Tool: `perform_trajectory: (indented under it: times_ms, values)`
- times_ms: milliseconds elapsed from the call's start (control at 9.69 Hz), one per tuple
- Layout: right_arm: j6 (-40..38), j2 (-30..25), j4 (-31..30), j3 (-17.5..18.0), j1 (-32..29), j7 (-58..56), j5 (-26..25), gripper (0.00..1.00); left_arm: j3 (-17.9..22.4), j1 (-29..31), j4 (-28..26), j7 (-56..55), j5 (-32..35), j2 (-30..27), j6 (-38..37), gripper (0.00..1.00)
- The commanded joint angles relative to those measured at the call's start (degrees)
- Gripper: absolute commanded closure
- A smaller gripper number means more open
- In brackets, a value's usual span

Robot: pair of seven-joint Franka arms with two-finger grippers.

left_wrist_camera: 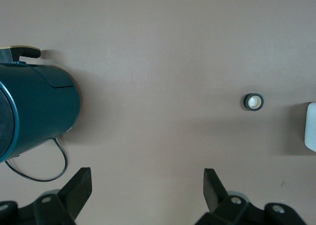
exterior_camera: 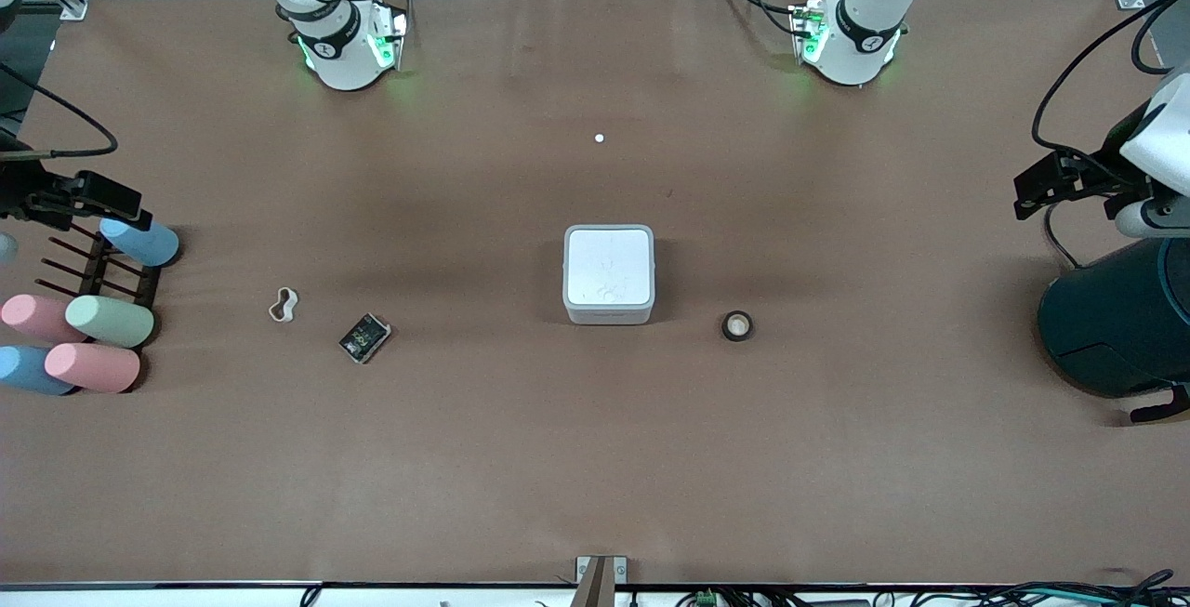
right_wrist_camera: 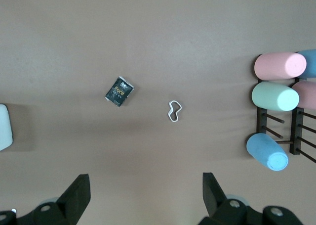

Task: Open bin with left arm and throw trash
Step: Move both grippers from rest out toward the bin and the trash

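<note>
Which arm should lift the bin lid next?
Left. The bin is shut, and the left claw, open, hangs over bare table near the bin with the small box's edge in its wrist view. The right claw, open, waits over the table near the packet.

Table is a plain reddish-brown all over. The small box has a white lid with faint scuffy marks and light grey sides. The packet is black with gold-ish print on it and a pale edge. The wavy ring is white with a tan inside, and the other ring is black with a beige centre. The bin is dark teal, nearly black. The cylinders are pastels: pink, mint green and light blue, on a dark rack. Both arm bases glow green, and there's a tiny white dot on the table.
</note>
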Motion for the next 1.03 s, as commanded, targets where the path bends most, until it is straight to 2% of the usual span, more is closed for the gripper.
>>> perform_trajectory:
  times_ms: [0, 103, 310, 413, 516, 619, 722, 825, 929]
  values:
    - [-0.87, -4.05, -2.47, 0.37, -0.41, -0.47, -1.07, 0.00, -0.33, 0.31, 1.50, 0.06, 0.12, 0.44, -0.79, 0.00]
    - [0.00, -6.86, -5.71, 0.28, -0.41, -0.38, -1.07, 0.00, -0.33, 0.31, 1.59, -0.46, 0.47, 0.52, -0.79, 0.00]
    - [-0.34, -7.50, -6.79, 0.28, -0.24, -0.38, -0.98, 0.00, -1.02, -0.48, 1.15, 0.33, 0.12, 0.44, -0.97, 0.00]
    - [1.75, -7.50, -10.80, 0.54, 0.20, -0.30, -0.98, 0.00, -3.12, -2.66, 0.97, 0.07, 0.21, 1.22, -0.97, 0.00]
    - [9.08, -8.46, -17.80, 0.63, 1.86, 0.40, -0.90, 0.00, -5.49, -5.90, 1.49, -0.89, 0.64, 4.10, -0.97, 0.08]
    - [17.59, -8.56, -24.75, 0.63, 3.27, 1.71, -0.46, 0.00, -6.56, -9.85, 2.37, -3.25, 0.56, 7.44, -0.19, 0.48]
    - [25.07, -7.95, -28.73, 0.72, 4.24, 6.25, -0.02, 0.00, -6.65, -14.58, 3.86, -6.67, 0.47, 11.99, 1.56, 0.72]
    - [30.98, -3.25, -30.34, 0.72, 5.73, 12.73, 0.16, 0.00, -6.65, -19.16, 4.57, -9.75, 0.47, 16.04, 5.76, 0.85]
    - [34.69, 1.67, -30.35, 0.72, 6.87, 18.98, 0.33, 0.00, -6.65, -22.51, 4.57, -11.52, 0.47, 19.74, 12.24, 0.92]
